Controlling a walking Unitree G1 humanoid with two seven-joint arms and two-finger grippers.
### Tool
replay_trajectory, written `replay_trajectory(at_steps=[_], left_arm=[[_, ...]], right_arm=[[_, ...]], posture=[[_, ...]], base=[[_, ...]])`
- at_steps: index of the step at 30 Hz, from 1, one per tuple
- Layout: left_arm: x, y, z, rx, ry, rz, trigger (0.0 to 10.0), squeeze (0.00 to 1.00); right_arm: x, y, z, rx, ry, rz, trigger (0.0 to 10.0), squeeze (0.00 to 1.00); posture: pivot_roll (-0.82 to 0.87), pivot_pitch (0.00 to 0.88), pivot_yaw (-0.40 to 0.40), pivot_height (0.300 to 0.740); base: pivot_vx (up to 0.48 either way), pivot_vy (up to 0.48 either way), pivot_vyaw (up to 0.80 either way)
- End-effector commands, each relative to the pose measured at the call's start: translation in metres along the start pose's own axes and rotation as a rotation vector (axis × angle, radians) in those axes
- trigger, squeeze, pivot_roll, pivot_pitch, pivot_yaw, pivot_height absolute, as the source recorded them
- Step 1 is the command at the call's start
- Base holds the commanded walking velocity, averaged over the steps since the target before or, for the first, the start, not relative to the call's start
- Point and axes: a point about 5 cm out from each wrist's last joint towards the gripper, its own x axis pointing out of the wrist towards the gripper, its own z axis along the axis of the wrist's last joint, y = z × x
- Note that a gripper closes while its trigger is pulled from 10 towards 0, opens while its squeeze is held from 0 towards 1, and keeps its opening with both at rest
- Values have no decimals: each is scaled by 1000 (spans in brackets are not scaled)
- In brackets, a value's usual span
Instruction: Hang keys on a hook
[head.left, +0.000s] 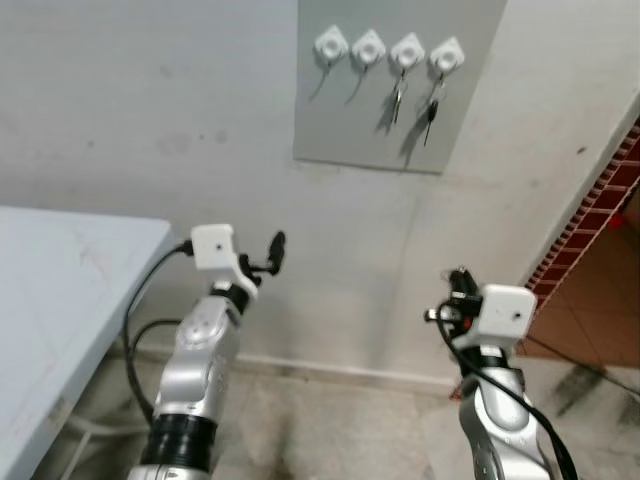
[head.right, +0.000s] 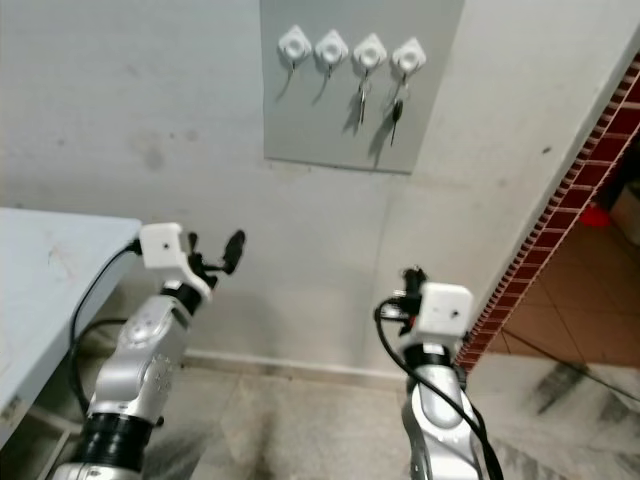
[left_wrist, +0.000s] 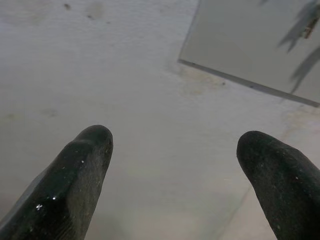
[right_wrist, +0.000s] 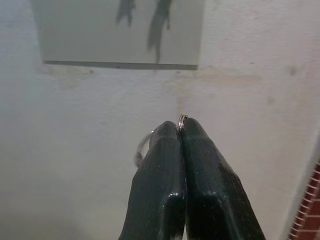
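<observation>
Fingers of the right gripper (right_wrist: 181, 131) are pressed together on a key ring (right_wrist: 145, 145), its loop poking out at their tips and side; the left gripper (left_wrist: 172, 150) holds nothing, jaws spread wide; both are raised toward the pale wall (head.left: 150, 110), well below a grey panel (head.left: 330, 130) bearing four white hooks (head.left: 369, 47); the two right hooks carry hanging keys (head.left: 431, 112), the two left are bare; a grey table (head.left: 60, 290) edges the left; a red brick-patterned wall (head.left: 600, 200) stands right.
</observation>
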Motion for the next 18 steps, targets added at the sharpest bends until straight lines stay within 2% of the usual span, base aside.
replay_trajectory(at_steps=[1,7,18], left_arm=[[1,-6,-1,-5,15,-12,10000,0],[0,-6,0,-2,9,-13,10000,0],[-1,-6,-1,-21,20,-10,10000,0]], right_arm=[[1,-4,4,-10,-16,-6,10000,0],[0,-2,4,-9,-17,-2,10000,0],[-1,-2,4,-11,-13,0,10000,0]], posture=[[-53,14,-8,740],[-52,18,-9,740],[-52,28,-11,740]], base=[[0,0,0],[0,0,0],[256,0,0]])
